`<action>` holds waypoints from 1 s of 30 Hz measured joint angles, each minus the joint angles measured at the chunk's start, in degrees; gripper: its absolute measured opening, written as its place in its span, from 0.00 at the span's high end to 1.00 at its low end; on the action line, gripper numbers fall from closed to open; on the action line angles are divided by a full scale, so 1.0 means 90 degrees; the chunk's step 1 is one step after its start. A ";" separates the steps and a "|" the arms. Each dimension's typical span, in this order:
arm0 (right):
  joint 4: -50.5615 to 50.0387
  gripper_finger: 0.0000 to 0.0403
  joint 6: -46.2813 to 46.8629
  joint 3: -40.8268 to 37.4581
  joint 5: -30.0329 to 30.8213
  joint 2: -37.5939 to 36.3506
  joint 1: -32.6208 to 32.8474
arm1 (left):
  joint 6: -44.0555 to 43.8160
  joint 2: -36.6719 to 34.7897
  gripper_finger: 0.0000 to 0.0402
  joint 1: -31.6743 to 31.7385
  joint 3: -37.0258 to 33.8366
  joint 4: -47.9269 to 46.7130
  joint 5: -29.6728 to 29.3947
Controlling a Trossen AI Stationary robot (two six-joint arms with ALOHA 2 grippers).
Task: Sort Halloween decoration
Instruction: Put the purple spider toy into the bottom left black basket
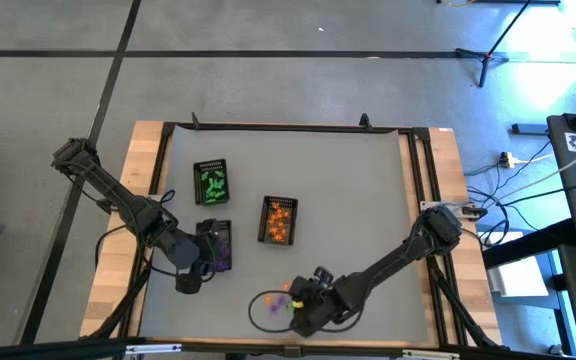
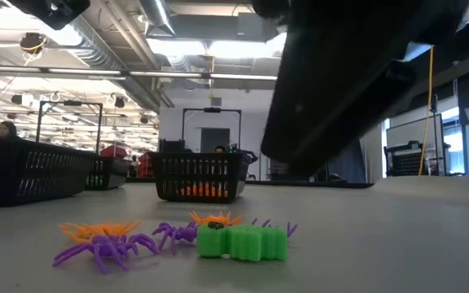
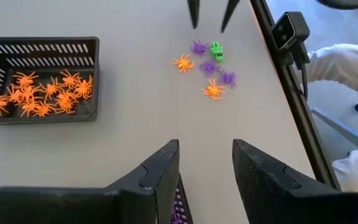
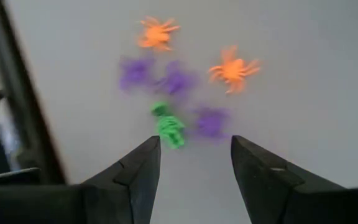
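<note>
Right gripper [image 4: 194, 165] hovers over loose trinkets [image 4: 185, 84] near a green figure [image 4: 168, 127], jaws apart, empty; left gripper [image 3: 205, 168] over purple tray [image 1: 216, 243], jaws parted, empty

Loose Halloween trinkets lie clustered on the grey table surface near its front edge: two orange spiders [image 3: 183, 63] [image 3: 213, 90], three purple spiders [image 3: 198, 47] and one blocky green figure [image 3: 217, 51] beside them. The green figure [image 2: 242, 242] lies flat, touching a purple spider [image 2: 104, 248]. Already sorted pieces sit in trays: orange spiders [image 3: 39, 94] fill one, green pieces [image 1: 213, 184] another, purple pieces [image 1: 220, 244] a third.
</note>
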 joint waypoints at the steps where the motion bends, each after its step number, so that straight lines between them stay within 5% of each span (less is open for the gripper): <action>1: -0.0050 0.52 0.0162 0.0003 0.0070 0.0042 -0.0006 | 0.0000 0.0000 0.65 0.0000 0.0000 -0.0002 0.0000; 19: -0.0168 0.53 0.0688 0.0002 -0.0034 0.0409 -0.0186 | 0.0000 0.0007 0.65 0.0000 0.0000 0.0013 -0.0024; 30: -0.0168 0.88 0.0549 0.0006 0.0003 0.0462 -0.0181 | 0.0002 0.0007 0.65 0.0000 0.0000 0.0019 -0.0024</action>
